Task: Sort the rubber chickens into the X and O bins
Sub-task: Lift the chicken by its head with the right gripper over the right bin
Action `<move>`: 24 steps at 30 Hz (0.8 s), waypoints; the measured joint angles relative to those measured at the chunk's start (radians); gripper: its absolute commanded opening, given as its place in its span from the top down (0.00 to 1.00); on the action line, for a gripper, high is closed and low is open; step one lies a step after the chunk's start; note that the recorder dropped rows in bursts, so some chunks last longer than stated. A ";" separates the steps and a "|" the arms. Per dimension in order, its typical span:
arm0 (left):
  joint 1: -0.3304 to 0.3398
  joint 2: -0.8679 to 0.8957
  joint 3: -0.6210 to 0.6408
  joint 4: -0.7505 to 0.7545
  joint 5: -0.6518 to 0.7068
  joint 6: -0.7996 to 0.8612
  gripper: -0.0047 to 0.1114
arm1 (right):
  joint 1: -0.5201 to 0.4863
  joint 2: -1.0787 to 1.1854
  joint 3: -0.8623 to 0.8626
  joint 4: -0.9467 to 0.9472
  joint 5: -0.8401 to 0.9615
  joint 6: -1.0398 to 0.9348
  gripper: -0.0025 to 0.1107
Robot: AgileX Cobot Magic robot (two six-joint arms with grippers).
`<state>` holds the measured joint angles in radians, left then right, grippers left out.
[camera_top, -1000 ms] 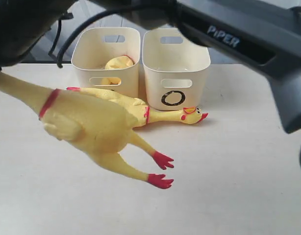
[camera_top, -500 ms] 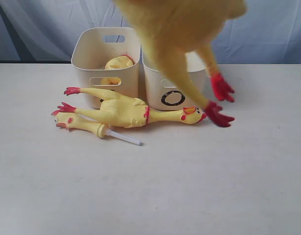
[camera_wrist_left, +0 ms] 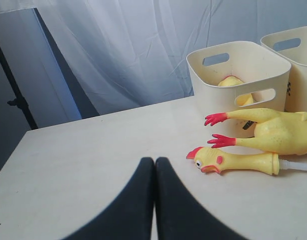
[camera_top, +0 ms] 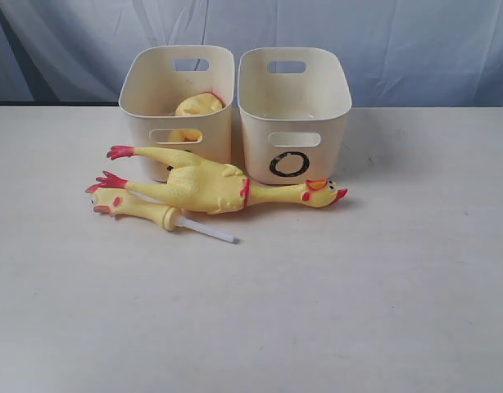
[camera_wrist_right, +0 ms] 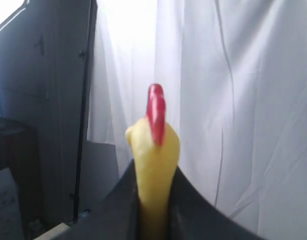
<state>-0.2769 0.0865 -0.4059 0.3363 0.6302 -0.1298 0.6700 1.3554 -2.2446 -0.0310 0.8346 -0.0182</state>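
Observation:
One whole rubber chicken (camera_top: 210, 184) lies on the table in front of both cream bins, its head towards the O bin (camera_top: 294, 110). A head-and-neck piece with a white tube (camera_top: 145, 210) lies beside its feet. The left bin (camera_top: 179, 94) holds a yellow headless body (camera_top: 198, 105), and the chicken hides its mark. Neither gripper shows in the exterior view. My left gripper (camera_wrist_left: 154, 164) is shut and empty, well above the table, short of the head-and-neck piece (camera_wrist_left: 233, 161). My right gripper (camera_wrist_right: 152, 172) is shut on another chicken's neck (camera_wrist_right: 152, 150), held up against the curtain.
A pale curtain hangs behind the table. A dark stand (camera_wrist_left: 16, 100) rises past the table's far left edge. The table (camera_top: 358, 286) is bare in front of the chickens and to the right of the O bin.
The chicken held by my right gripper swung across the exterior view from low left to upper right, then left it. The arms also passed out of that view.

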 measured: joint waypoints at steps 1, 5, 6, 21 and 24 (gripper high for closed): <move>0.000 0.000 0.000 0.000 0.000 0.000 0.96 | -0.019 0.003 0.000 0.000 -0.013 0.018 0.99; 0.000 0.000 0.000 0.000 0.000 0.000 0.96 | -0.079 0.035 0.000 0.002 -0.065 0.066 0.99; 0.000 0.000 0.000 0.000 0.000 0.000 0.96 | -0.095 0.045 0.000 0.002 -0.071 0.072 0.99; 0.000 0.000 0.000 0.000 0.000 0.000 0.96 | -0.375 0.262 0.000 0.169 -0.242 0.149 0.99; 0.000 0.000 0.000 0.000 0.000 0.000 0.96 | -0.437 0.319 0.000 0.272 -0.262 0.149 0.99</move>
<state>-0.2769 0.0865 -0.4059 0.3363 0.6302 -0.1298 0.2334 1.6746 -2.2446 0.2414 0.5728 0.1311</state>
